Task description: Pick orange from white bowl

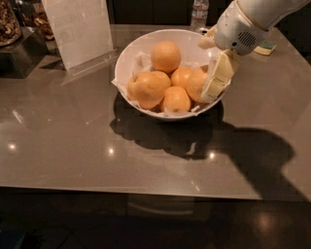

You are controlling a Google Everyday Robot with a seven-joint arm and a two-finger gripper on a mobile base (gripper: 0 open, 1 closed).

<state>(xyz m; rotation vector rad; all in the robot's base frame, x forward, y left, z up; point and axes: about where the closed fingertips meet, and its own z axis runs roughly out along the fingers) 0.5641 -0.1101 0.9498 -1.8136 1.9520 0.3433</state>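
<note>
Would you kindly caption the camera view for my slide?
Gripper reaching into white bowl of oranges, beside the rightmost orange.

Arm (265,12): smooth white rounded housing, thin tan seam, grey slotted vent (oval grille). End effector (217,78), pale cream-yellow and flat-sided, at the right rim of the white bowl (124,61).

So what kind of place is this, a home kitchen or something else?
Probably an office or café snack counter: a white bowl of oranges set out by a standing sign holder and a water bottle. The gripper hangs at the bowl's right edge.
</note>
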